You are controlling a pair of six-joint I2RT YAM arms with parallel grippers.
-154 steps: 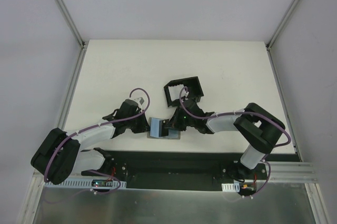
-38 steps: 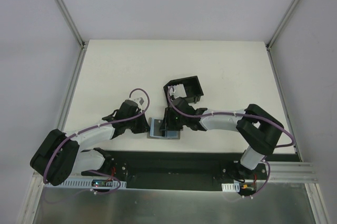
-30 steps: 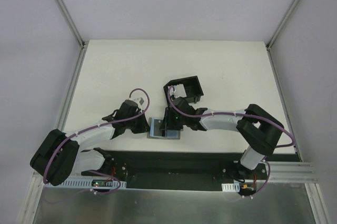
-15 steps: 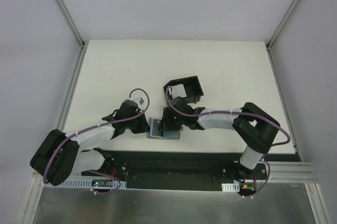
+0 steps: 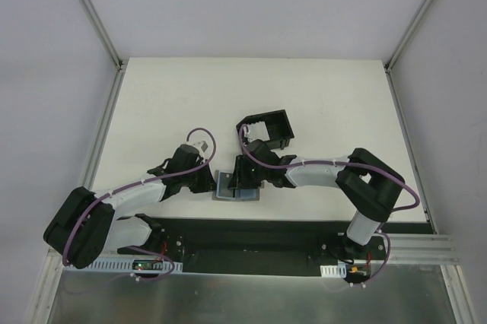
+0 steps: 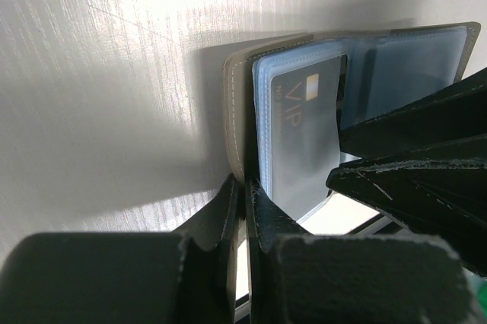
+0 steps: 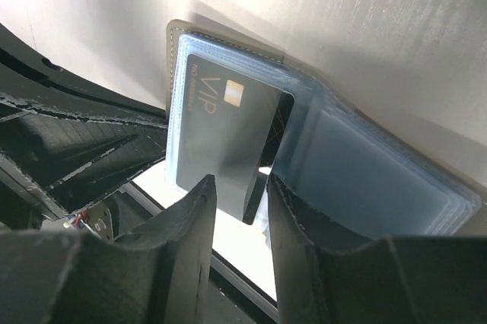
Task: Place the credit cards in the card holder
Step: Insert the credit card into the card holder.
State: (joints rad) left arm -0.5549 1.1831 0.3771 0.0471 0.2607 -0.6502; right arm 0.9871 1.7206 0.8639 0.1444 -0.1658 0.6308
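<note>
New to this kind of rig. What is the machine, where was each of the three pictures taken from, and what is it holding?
This is a two-armed robot bolted at the near edge of a white table. The overhead view looks down on both arms. The other two pictures come from a camera on each wrist, so each shows its own black fingers up close. On the table are a black open-topped box and an open grey wallet with clear sleeves. The left gripper is shut on the wallet's cover edge. The right gripper has its jaws apart around a corner of a dark card marked VIP; no firm grip shows yet.
</note>
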